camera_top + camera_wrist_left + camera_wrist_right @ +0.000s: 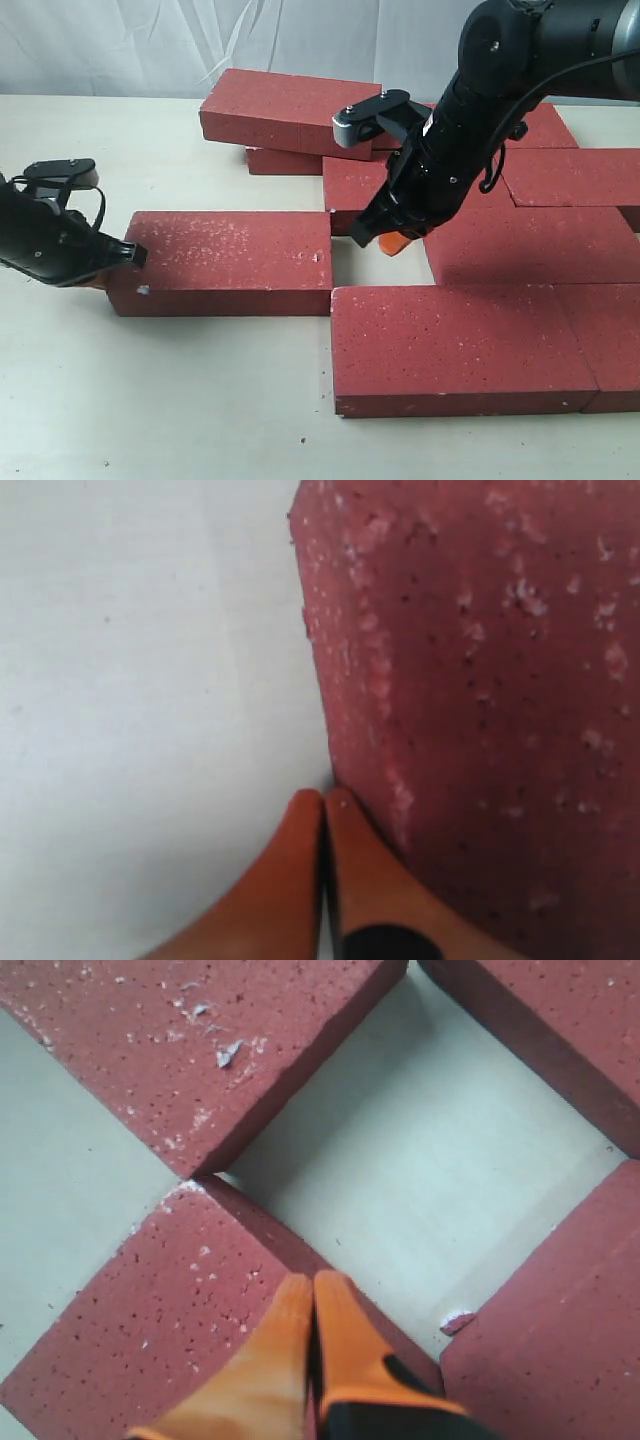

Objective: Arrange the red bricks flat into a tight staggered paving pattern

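Touching the left end of one brick (225, 260) with its orange fingertips (295, 840) pressed together, the left gripper (128, 255) holds nothing; that brick lies flat on the table (150, 400), its right corner meeting the other red bricks (520, 250), laid close together on the right; the right gripper (392, 243), also pressed together and empty, hangs at the edge of a small square gap (375, 272) among them.

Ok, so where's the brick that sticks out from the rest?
Exterior view, left of centre: the brick lies flat, its right end bordering the bare gap, with the left arm's shut fingers at its left end.
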### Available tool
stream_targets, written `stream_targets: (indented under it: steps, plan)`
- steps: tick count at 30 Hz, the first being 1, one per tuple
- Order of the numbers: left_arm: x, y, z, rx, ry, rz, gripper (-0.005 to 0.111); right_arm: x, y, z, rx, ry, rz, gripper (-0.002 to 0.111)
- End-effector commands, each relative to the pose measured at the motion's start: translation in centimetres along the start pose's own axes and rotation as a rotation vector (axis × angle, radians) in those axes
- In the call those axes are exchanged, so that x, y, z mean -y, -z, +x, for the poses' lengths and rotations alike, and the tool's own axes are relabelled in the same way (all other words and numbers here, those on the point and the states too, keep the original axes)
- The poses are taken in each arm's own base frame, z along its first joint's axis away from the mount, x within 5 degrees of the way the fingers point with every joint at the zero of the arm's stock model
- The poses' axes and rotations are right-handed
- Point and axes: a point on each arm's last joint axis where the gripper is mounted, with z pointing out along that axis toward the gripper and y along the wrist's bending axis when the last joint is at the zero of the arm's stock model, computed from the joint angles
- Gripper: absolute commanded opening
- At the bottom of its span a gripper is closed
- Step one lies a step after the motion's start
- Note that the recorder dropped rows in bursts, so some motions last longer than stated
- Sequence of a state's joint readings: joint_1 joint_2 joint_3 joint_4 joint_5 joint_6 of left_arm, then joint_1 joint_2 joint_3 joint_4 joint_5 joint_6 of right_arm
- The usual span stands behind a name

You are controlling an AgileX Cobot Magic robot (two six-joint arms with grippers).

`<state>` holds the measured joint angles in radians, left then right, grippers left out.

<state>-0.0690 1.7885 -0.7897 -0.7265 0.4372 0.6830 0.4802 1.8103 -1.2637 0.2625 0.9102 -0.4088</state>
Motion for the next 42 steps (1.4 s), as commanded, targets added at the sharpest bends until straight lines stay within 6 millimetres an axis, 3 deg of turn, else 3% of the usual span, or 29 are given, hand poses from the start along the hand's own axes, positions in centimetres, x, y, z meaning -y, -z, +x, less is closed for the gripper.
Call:
stream_targets:
  steps: [1, 8, 15, 20, 26, 29, 42]
  plan:
    - [1.3, -0.2, 0.0, 0.013, -0.025, 0.012, 0.000, -0.2, 0.3, 0.0, 0.016, -0.011, -0.015, -0.001]
    - [2.2, -1.3, 0.5, -0.034, -0.065, 0.023, 0.000, -0.3, 0.3, -0.2, 0.029, -0.028, -0.032, -0.001]
    - [0.8, -0.9, 0.2, -0.004, -0.021, -0.004, 0.000, -0.9, -0.3, -0.3, 0.030, -0.090, -0.115, -0.001]
    - [-0.7, -0.3, 0.0, 0.016, 0.035, -0.017, 0.000, -4.0, -1.0, -0.5, -0.005, 0.044, -0.241, -0.001]
    - [-0.7, -0.3, 0.0, 0.012, 0.038, -0.012, 0.000, -7.8, -3.3, -0.8, -0.033, 0.246, -0.205, -0.001]
    - [-0.7, -0.3, 0.0, 0.012, 0.038, -0.012, 0.000, -8.7, -4.4, -0.9, -0.037, 0.295, -0.178, -0.001]
    - [-0.7, -0.3, 0.0, 0.017, 0.050, -0.009, 0.000, -7.4, -8.1, -1.5, -0.027, 0.264, -0.045, -0.001]
